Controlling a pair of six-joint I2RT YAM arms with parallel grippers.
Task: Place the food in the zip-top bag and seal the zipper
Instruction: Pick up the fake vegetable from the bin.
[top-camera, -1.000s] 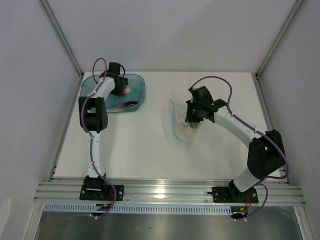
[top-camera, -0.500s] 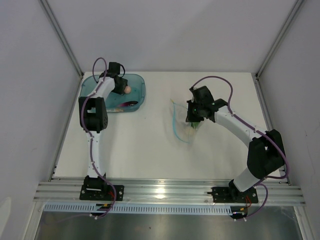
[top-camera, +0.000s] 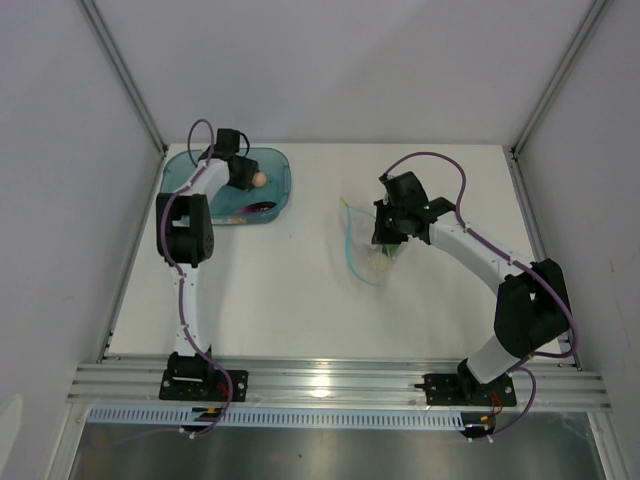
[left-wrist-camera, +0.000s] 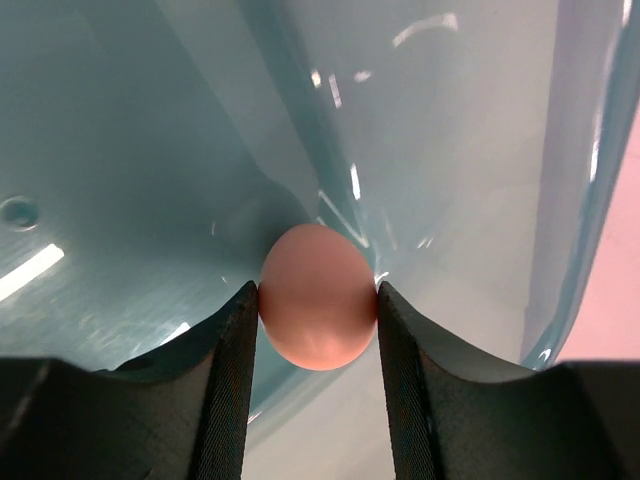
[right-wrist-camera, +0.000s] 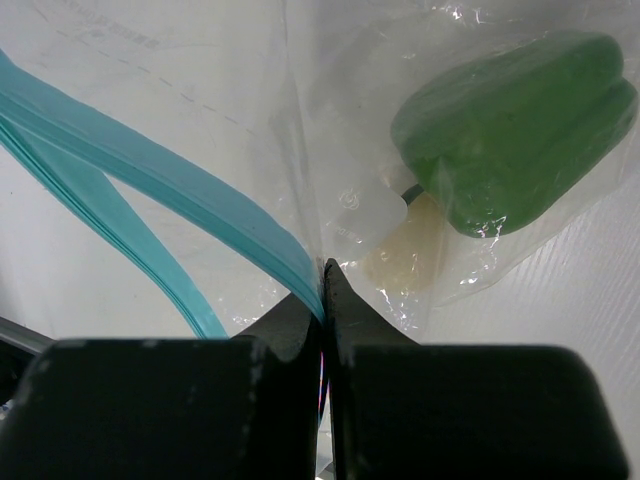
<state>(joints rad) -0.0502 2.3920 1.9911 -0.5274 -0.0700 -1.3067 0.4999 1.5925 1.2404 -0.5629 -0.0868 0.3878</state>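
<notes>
My left gripper (left-wrist-camera: 318, 310) is shut on a pale pinkish egg-sized ball (left-wrist-camera: 317, 296), held low inside the teal tub (top-camera: 275, 180); the ball also shows in the top view (top-camera: 257, 179). A dark purple eggplant shape (top-camera: 256, 208) lies in the tub. My right gripper (right-wrist-camera: 325, 290) is shut on the upper lip of the clear zip-top bag (right-wrist-camera: 330, 130), pinching its light-blue zipper (right-wrist-camera: 200, 195) and holding the mouth open. Inside the bag lie the green pepper-like lump (right-wrist-camera: 515, 125) and a cream ball (right-wrist-camera: 405, 262). The bag sits mid-table in the top view (top-camera: 362, 245).
The teal translucent tub stands at the table's back left corner. Metal frame posts rise at both back corners. A rail (top-camera: 330, 385) runs along the near edge with both arm bases on it.
My left gripper has shifted slightly right with the pinkish ball in it. The right arm and the bag have stayed put.
</notes>
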